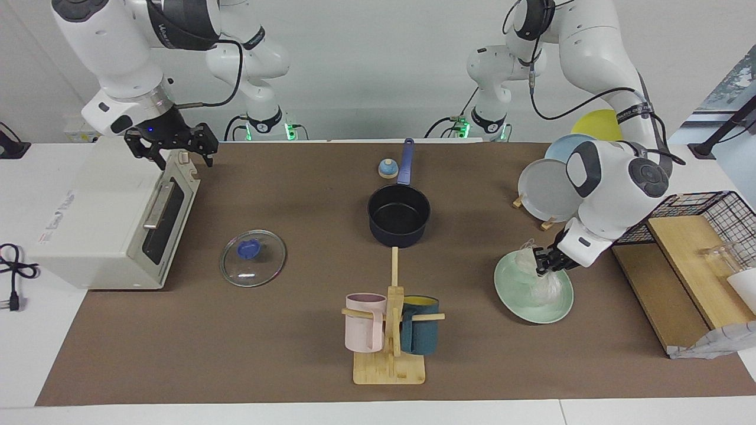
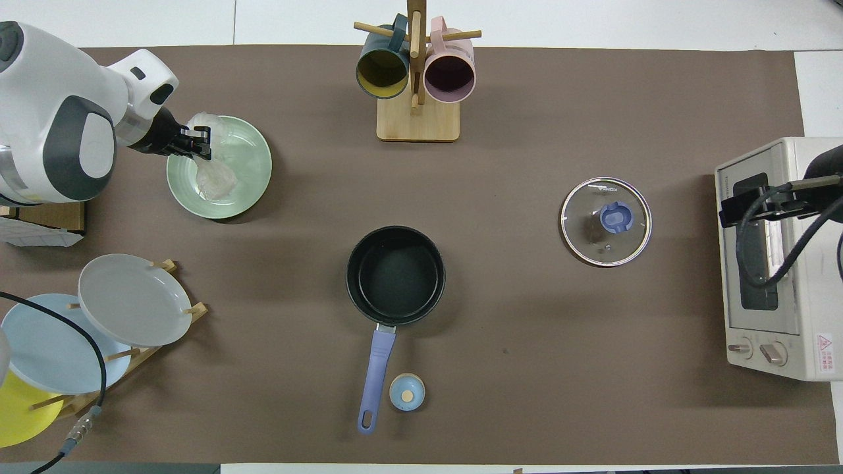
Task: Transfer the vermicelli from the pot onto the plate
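Toaster oven (image 1: 112, 218) (image 2: 770, 257): a white oven is set at the right arm's end of the table, its door closed.
Glass lid (image 1: 253, 258) (image 2: 606, 221): laid flat on the brown mat (image 1: 236, 354) (image 2: 560, 368) in front of the oven, blue knob up.
Mug rack (image 1: 390, 354) (image 2: 417, 118): a wooden stand is placed at the mat's edge farthest from the robots; a pink mug (image 1: 364, 321) (image 2: 450, 72) and a dark blue mug (image 1: 420, 324) (image 2: 382, 69) are hung on its pegs.
Small blue knob-like piece (image 1: 387, 169) (image 2: 407, 392): set on the mat near the robots.
Plate rack (image 1: 520, 202) (image 2: 132, 349): a grey plate (image 1: 546, 192) (image 2: 135, 299), a light blue plate (image 1: 567, 147) (image 2: 53, 342) and a yellow plate (image 1: 596, 125) (image 2: 16, 408) are stood in it at the left arm's end.
Wire basket (image 1: 720, 215): seen on a wooden shelf at that end.
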Action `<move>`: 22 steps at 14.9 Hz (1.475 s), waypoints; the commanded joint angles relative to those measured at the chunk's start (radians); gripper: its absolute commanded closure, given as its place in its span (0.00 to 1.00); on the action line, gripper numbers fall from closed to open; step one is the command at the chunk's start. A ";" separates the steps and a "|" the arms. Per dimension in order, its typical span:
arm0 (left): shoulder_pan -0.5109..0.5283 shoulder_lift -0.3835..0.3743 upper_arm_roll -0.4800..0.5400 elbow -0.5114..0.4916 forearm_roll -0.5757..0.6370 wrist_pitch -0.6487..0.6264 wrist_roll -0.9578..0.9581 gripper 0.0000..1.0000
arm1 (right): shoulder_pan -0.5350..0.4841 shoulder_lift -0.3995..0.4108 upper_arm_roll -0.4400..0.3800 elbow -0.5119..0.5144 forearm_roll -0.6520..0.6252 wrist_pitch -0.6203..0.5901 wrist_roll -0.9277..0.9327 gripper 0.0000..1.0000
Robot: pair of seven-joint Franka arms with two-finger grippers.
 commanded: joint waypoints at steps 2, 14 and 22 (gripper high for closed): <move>0.011 -0.003 -0.002 -0.061 0.021 0.075 0.084 1.00 | -0.077 0.031 0.068 0.052 0.004 -0.066 0.011 0.00; -0.005 -0.187 -0.002 -0.039 0.027 -0.122 0.037 0.00 | -0.076 0.014 0.053 0.038 0.005 -0.070 0.008 0.00; 0.008 -0.423 -0.005 -0.049 0.046 -0.429 0.009 0.00 | -0.064 -0.003 0.012 0.045 0.008 -0.069 0.014 0.00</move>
